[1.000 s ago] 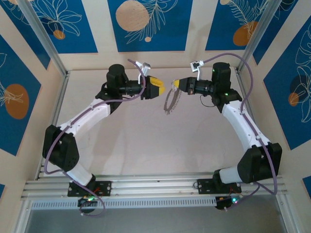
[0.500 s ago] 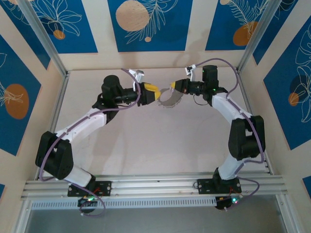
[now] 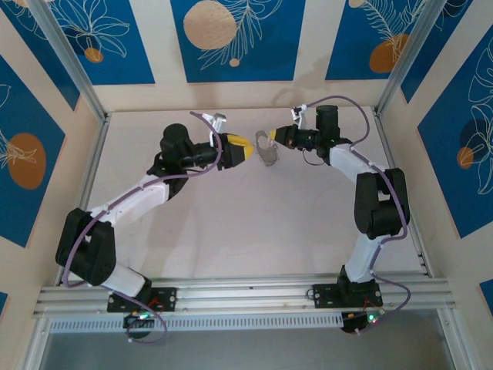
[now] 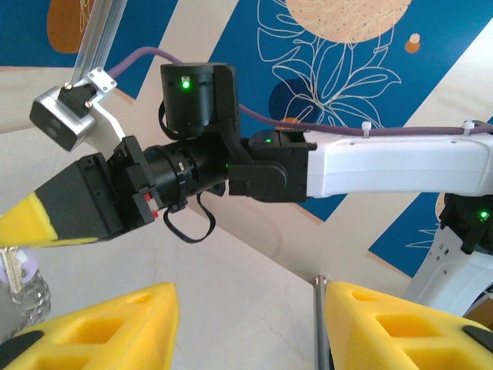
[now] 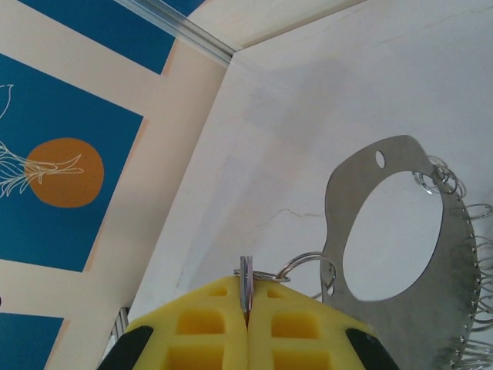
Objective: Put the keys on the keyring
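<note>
Above the 12 o'clock end of the tabletop [image 3: 231, 223], the two arms meet tip to tip with the job looking barely under way. The right hand [image 3: 279, 139] is clamped tight on a thin metal tab joined by a small split loop to the keyring [image 5: 343, 193], which hangs clear of the tabletop at the hand's 8 o'clock, its far edge fringed with tiny silver loops. The left hand [image 3: 245, 149], at the ring's 9 o'clock and just beside it, stands half open with nothing between its fingers. A pale lilac sliver, possibly the key [image 4: 9, 268], shows just under the right hand's finger in the left wrist view; whether it already hangs from the ring cannot be told. By the look of it, the ring is being presented, and taking hold of a key and threading it on is yet to be done.
</note>
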`<move>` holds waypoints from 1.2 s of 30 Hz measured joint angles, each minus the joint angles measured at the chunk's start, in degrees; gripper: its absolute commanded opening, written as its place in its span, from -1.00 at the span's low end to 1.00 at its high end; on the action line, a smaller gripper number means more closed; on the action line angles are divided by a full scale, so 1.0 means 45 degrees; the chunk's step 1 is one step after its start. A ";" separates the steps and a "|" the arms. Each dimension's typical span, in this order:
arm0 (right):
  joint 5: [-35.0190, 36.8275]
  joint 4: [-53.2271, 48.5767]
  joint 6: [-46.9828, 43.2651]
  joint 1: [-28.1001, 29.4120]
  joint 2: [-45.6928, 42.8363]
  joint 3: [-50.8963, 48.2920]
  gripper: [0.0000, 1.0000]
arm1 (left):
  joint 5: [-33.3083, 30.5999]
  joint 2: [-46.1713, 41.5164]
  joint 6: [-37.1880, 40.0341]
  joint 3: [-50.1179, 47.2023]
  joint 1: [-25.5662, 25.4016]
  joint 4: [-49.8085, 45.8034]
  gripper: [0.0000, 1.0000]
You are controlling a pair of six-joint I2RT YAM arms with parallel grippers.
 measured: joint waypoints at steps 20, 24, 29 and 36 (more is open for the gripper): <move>0.0719 0.0500 0.0253 0.2259 0.0486 -0.0981 -1.00 | -0.0083 -0.0379 -0.0442 -0.0704 0.0000 0.0568 0.06; 0.1005 0.0593 0.0539 0.2754 0.1127 -0.1384 -1.00 | -0.0078 -0.0379 -0.0432 -0.0709 0.0000 0.0544 0.05; 0.1370 0.0554 0.0772 0.3279 0.1729 -0.1671 -1.00 | -0.0078 -0.0379 -0.0418 -0.0709 0.0000 0.0325 0.06; 0.1496 0.0578 0.1088 0.3959 0.2025 -0.1710 -0.47 | -0.0073 -0.0384 -0.0418 -0.0772 0.0000 0.0175 0.06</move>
